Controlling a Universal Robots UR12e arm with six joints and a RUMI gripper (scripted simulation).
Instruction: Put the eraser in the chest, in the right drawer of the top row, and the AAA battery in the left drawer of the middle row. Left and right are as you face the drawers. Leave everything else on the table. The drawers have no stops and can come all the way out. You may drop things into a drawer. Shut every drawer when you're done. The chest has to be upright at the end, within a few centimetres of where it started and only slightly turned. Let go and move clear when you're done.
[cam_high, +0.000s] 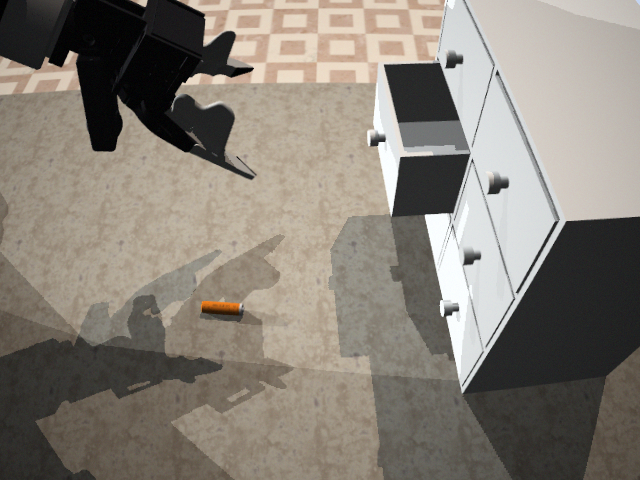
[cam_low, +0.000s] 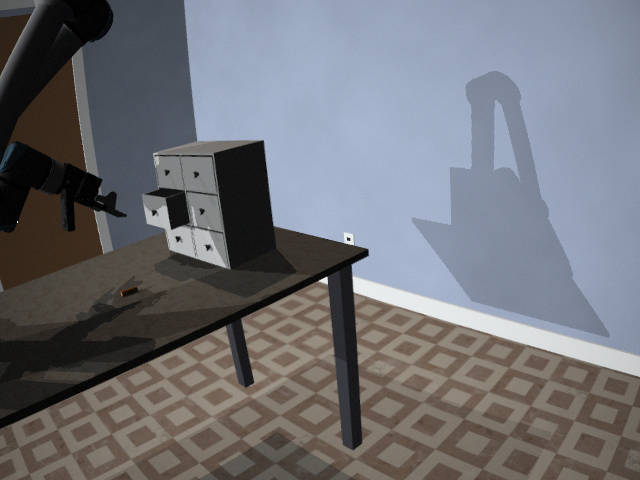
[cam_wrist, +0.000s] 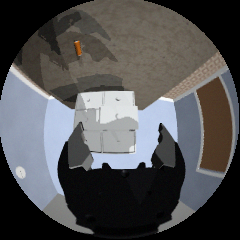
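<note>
The AAA battery (cam_high: 221, 308) (cam_low: 128, 291) (cam_wrist: 78, 48) lies on its side on the table (cam_high: 305, 201) (cam_low: 305, 253) (cam_wrist: 145, 50), left of the chest (cam_high: 594, 129) (cam_low: 245, 206) (cam_wrist: 117, 142) in the top view; it should be light, rigid and rather slippery, apt to roll if nudged. Best take it across the middle, jaws square to its long sides. The gripper (cam_high: 252, 122) (cam_low: 121, 211) (cam_wrist: 121, 123) stands fully open with nothing between its fingers, and the left middle drawer (cam_high: 426, 183) (cam_low: 156, 210) (cam_wrist: 119, 115) juts out. I cannot make out the eraser. The tabletop is mottled brown, crossed by hard shadows; beyond are a patterned tile floor (cam_high: 336, 46) (cam_low: 289, 413) and pale blue walls (cam_low: 336, 103) (cam_wrist: 25, 125)
</note>
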